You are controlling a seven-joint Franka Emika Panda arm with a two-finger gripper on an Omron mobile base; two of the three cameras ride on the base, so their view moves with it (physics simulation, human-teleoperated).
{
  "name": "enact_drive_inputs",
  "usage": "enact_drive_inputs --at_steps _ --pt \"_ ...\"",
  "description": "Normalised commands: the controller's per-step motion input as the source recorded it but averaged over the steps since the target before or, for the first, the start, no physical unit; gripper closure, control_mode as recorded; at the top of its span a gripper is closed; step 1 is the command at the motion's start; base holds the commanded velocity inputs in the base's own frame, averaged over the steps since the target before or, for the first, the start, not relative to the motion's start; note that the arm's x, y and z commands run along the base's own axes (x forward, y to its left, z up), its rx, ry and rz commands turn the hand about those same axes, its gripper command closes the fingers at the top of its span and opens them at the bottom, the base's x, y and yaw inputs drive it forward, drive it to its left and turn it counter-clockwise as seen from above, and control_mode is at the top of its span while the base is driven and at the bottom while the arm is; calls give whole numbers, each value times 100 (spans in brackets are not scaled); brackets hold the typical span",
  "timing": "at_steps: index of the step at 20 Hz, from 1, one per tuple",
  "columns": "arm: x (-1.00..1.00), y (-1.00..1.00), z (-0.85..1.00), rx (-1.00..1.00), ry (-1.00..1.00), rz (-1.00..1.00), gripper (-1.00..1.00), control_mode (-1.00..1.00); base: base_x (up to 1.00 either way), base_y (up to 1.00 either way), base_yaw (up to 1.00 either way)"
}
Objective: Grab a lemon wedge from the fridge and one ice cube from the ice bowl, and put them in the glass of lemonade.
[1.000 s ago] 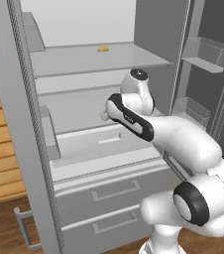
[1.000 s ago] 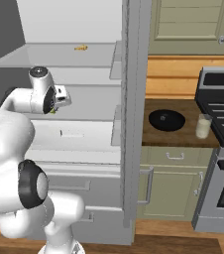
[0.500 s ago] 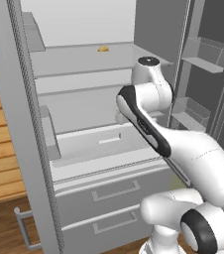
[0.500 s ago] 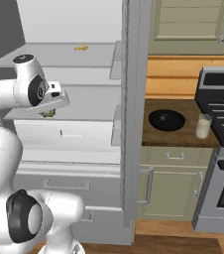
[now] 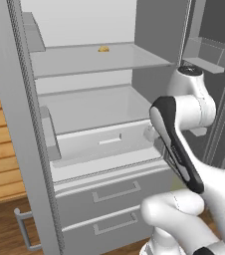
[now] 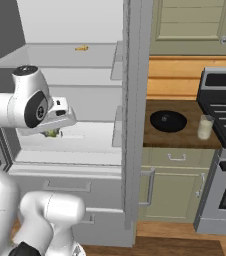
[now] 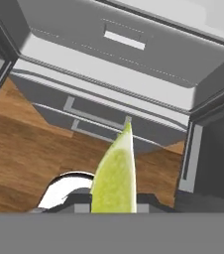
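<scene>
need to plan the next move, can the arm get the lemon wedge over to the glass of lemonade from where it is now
Probably not directly. The pincer holds the lemon wedge in front of the fridge, and the fridge's open right door stands between it and the glass of lemonade on the counter. It likely must back out and swing around.

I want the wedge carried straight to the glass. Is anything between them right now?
Yes. The wedge, held in the gripper, is in front of the fridge, and the fridge's open right door stands between it and the glass on the counter.
</scene>
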Motion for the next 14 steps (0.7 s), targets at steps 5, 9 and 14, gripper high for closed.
enact_drive_inputs --at_steps 5,9,14 --pt "-57 -11 0 3 0 0 100 -100 0 0 0" --pt "-45 -21 0 2 0 -5 100 -100 0 0 0" --pt "-42 -15 14 6 0 -14 100 -100 0 0 0"
